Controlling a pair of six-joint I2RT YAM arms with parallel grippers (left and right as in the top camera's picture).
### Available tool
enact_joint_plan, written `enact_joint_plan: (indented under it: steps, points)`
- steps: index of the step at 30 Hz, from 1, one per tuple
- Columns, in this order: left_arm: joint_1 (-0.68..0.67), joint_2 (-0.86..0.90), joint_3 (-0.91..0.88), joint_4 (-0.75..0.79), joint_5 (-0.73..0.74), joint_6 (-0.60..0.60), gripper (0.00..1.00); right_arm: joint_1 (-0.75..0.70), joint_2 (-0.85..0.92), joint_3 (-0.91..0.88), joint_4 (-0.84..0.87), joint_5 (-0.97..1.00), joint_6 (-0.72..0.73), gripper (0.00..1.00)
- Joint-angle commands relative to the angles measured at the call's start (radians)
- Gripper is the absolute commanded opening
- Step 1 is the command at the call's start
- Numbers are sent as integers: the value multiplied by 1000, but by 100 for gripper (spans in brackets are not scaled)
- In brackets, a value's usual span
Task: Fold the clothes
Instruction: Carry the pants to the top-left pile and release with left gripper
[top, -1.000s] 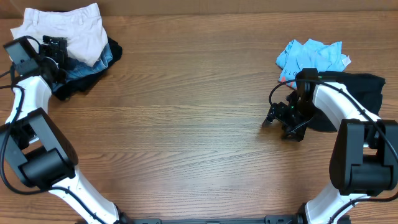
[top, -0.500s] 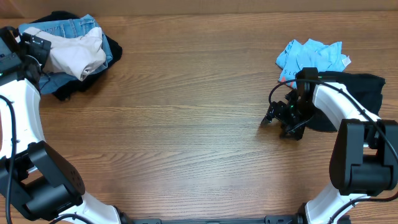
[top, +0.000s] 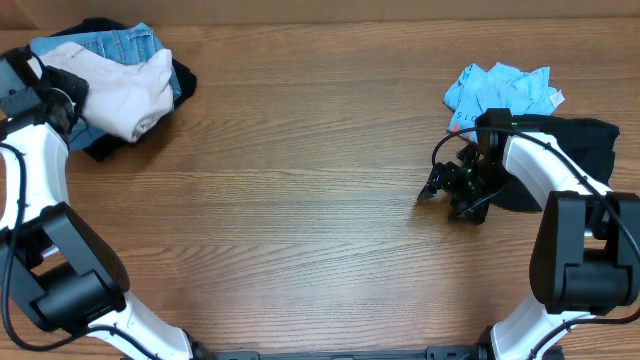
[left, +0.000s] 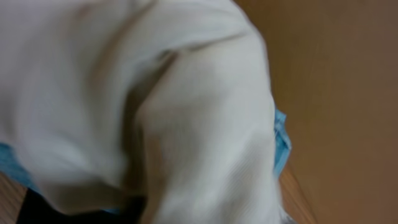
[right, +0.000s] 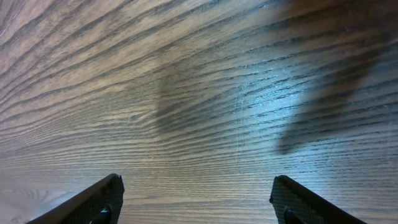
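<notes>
At the bench's far left edge, overhead, cream trousers top a heap beside the left claw; open wood stretches to the light-blue tee. Left wrist: cloth fills most, grip untellable. Right wrist: right claw released over wood.

blurred cream trousers hide the left jaws in the wrist view.

A brown wood-grain table spans the view.
</notes>
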Motion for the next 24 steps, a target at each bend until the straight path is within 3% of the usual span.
enact_joint_plan:
  steps: [1,4,9,15,17,22,24]
  points:
    - [-1,56,12,19,80,0,4,3,-1,-1,5,-10,-7,80]
    - [-1,29,35,93,154,7,4,3,-1,-1,5,-10,-6,80]
    - [-17,-35,235,142,256,68,4,3,-1,-1,18,-10,-7,80]
    - [-52,-18,319,218,233,198,4,3,-1,-1,32,-10,-6,80]
    - [-65,45,318,204,228,271,4,4,-1,-1,36,-10,-3,80]
    - [-48,307,318,200,240,272,4,3,-1,-1,4,-16,-4,80]
    - [-18,388,318,187,314,271,8,3,-1,-1,-1,-17,-4,80]
